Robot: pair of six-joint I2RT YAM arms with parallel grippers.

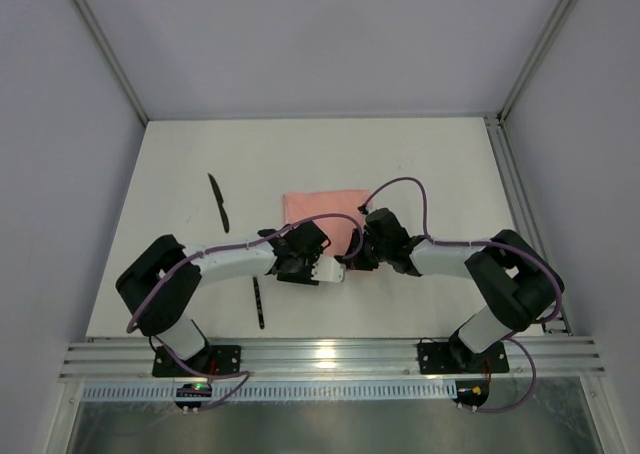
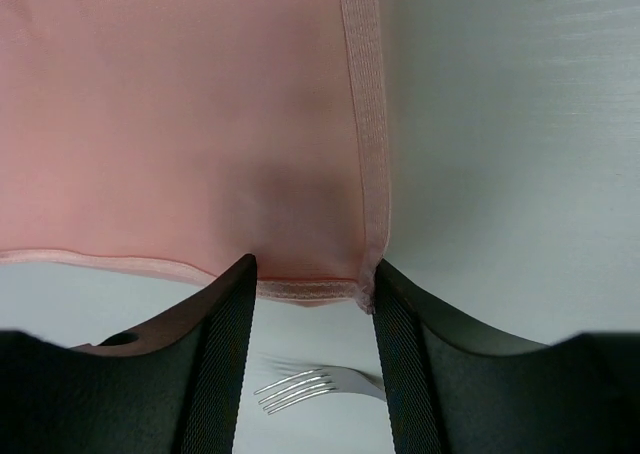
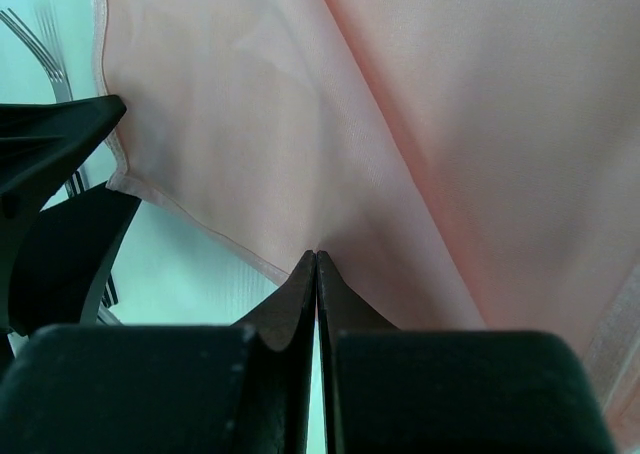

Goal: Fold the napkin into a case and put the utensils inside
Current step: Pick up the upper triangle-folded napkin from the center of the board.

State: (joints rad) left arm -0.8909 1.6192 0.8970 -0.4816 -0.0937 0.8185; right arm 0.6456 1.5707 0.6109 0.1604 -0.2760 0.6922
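The napkin (image 1: 322, 212) lies folded flat in the middle of the table (image 1: 440, 174), pale pink, its hemmed near edge towards me. My left gripper (image 2: 312, 292) stands spread over that hem at one corner, the corner touching one finger. My right gripper (image 3: 316, 264) is pressed together, tips against the cloth where a crease starts; I cannot tell whether any cloth is caught. The fork (image 2: 300, 386) lies just beneath my left fingers, clear of the napkin. The knife (image 1: 218, 202) lies well apart to the left.
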